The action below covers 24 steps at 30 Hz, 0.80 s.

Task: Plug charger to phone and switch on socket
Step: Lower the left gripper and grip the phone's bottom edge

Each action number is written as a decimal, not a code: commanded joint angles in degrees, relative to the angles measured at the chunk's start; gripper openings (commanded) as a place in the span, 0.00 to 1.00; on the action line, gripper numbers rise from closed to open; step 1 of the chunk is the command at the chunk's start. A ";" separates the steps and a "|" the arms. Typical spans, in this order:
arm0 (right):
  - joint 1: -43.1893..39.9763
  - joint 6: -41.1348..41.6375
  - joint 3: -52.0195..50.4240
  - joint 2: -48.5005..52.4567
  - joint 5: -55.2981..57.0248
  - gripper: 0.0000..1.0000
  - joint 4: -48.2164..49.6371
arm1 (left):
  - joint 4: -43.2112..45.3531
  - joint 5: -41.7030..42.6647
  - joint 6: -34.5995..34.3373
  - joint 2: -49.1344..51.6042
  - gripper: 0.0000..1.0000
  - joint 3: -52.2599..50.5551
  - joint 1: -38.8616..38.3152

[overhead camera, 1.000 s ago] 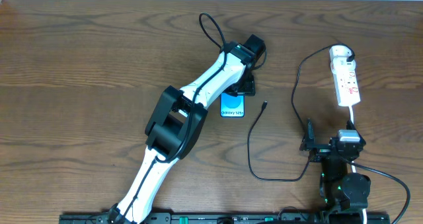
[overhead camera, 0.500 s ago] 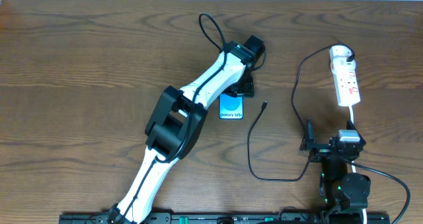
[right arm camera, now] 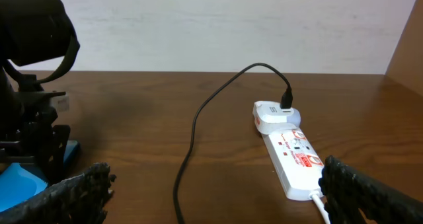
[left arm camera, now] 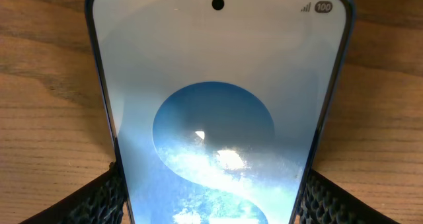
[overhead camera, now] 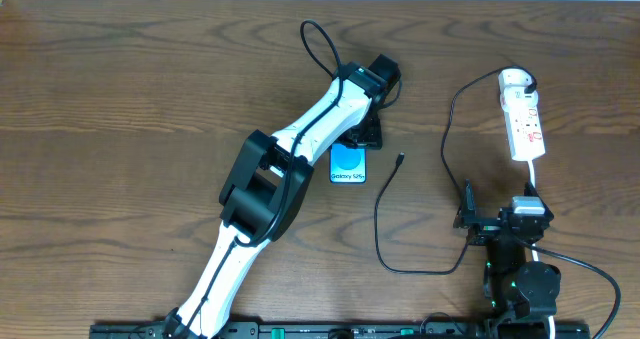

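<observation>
The phone (overhead camera: pixel 348 165) lies flat on the table, screen light blue. It fills the left wrist view (left arm camera: pixel 218 105), and its corner shows in the right wrist view (right arm camera: pixel 20 184). My left gripper (overhead camera: pixel 360 134) is open around the phone's far end, its fingers (left arm camera: pixel 211 204) close by both edges. The charger (overhead camera: pixel 380 209) is a thin black cable; its free plug tip (overhead camera: pixel 400 159) lies right of the phone, apart from it. The socket (overhead camera: pixel 524 119) lies at the far right. My right gripper (overhead camera: pixel 503 222) is open and empty, above the right side of the table.
The charger's round white plug head (right arm camera: pixel 271 115) sits in the socket's far end (overhead camera: pixel 513 79). The socket's white cord (overhead camera: pixel 535 179) runs toward my right arm. A black arm cable (overhead camera: pixel 318 39) loops behind the left wrist. A wall stands behind the table (right arm camera: pixel 198 26).
The phone has slid a little to the left and toward the front, between the left gripper's open fingers. The right arm and the charger have not moved.
</observation>
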 commanded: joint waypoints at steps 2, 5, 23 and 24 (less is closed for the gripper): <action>0.66 0.00 -0.11 -0.31 0.44 0.99 -0.17 | -0.44 -0.98 0.09 -1.27 0.80 -1.01 0.07; 0.66 0.00 -0.11 -0.31 0.44 0.99 -0.17 | -0.28 -0.98 0.09 -1.20 0.95 -1.38 0.07; 0.66 0.00 -0.11 -0.31 0.44 0.99 -0.17 | 0.98 -0.94 -0.13 -1.16 0.80 -6.01 0.00; 0.66 0.00 -0.11 -0.31 0.44 0.99 -0.17 | 0.98 -0.94 -0.13 -1.16 0.80 -6.01 0.00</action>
